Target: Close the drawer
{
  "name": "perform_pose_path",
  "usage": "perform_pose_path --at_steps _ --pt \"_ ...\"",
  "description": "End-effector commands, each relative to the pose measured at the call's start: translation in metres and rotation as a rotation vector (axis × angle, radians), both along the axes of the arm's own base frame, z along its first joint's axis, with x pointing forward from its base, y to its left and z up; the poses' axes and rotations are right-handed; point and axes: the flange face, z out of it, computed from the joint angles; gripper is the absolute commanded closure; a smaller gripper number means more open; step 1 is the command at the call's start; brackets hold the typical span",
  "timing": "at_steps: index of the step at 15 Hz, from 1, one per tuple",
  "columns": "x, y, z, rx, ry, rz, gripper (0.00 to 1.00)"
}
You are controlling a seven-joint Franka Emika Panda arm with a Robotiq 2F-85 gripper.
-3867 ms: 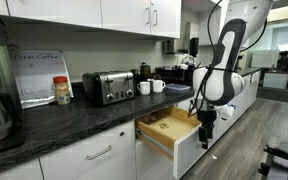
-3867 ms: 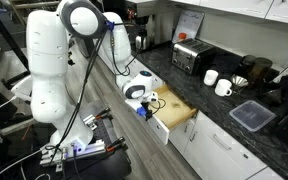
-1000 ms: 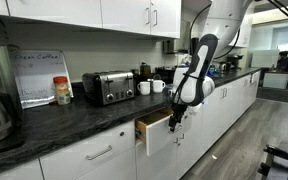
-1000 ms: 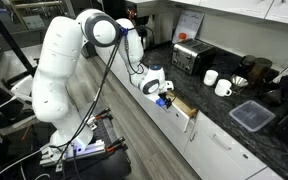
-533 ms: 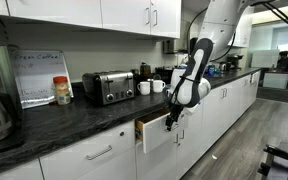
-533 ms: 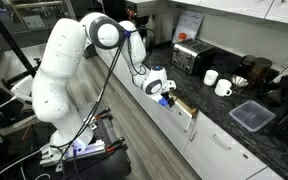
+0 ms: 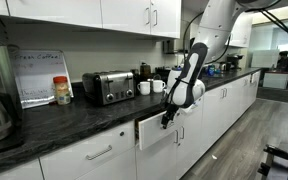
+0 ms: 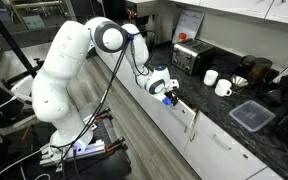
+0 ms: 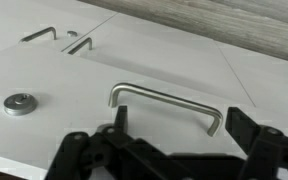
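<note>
Wrist view looks straight onto the drawer (image 9: 184, 65). Its flat, glossy white front fills the picture, and its brushed silver bar handle (image 9: 164, 100), a slim round rod bent at both ends, lies just ahead of the tool (image 9: 189, 152). The tool's black fingers (image 9: 94, 150) are spread wide, one to each side of the handle, and grip nothing.

In an exterior view, the drawer (image 7: 152, 135) has gone from pulled far out, with its pale wooden box showing a few seconds ago, to a narrow gap a second ago. Now only a thin strip of wood shows. The front still stands out from the neighbouring white cabinet doors (image 7: 89, 155), under the dark speckled stone tabletop (image 7: 64, 115) that carries a chrome toaster (image 7: 108, 87). The tool (image 7: 167, 120) is up against the front.

By this evidence the closing is not yet finished. A gap plainly remains open.
</note>
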Motion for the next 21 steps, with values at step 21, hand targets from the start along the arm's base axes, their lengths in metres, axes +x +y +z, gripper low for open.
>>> perform_pose_path --at_steps 21 --pt "-0.008 0.008 0.035 0.002 0.105 -0.035 0.0"
